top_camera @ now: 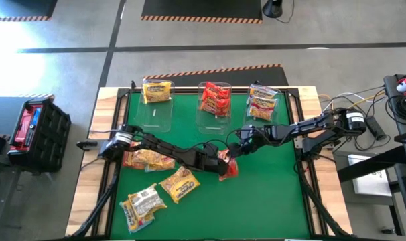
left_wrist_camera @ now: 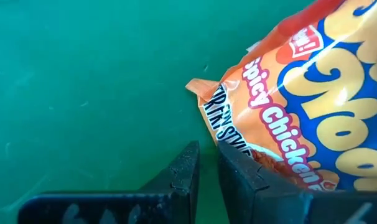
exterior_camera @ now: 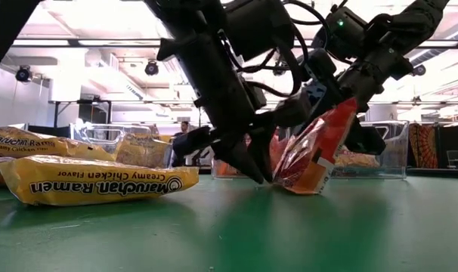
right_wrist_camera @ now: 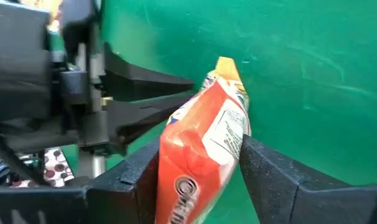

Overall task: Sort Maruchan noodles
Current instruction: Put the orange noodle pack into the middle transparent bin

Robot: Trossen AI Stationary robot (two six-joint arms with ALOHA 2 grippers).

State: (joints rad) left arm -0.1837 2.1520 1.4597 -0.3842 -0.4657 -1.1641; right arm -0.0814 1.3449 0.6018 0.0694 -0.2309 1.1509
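Grippers are meeting mid-table over one red-orange Spicy Chicken packet (top_camera: 230, 167) — the packet is standing tilted on the green mat (top_camera: 270, 201), lower edge touching the surface. Right gripper (right_wrist_camera: 198, 163) is straddling the packet, one finger on each flat side, not yet closed on it. Left gripper (left_wrist_camera: 204, 168) is sitting just beside the same packet, fingers nearly closed, tips down at the mat.

Three clear bins are lining the far edge of the mat: the left bin (top_camera: 156, 100) is holding a yellow packet (top_camera: 157, 90), the middle bin (top_camera: 215, 107) is holding red packets (top_camera: 215, 99), the right bin (top_camera: 263, 107) is holding pale multicoloured packets (top_camera: 262, 102).

Loose packets are lying on the robot's left side of the mat — a yellow-orange cluster (top_camera: 148, 158) under the left arm, a yellow Creamy Chicken packet (top_camera: 179, 183) nearer the front, and a pale packet (top_camera: 144, 203) beside it near the front-left corner. Black crate (top_camera: 37, 127) is sitting on the floor off the table's left.
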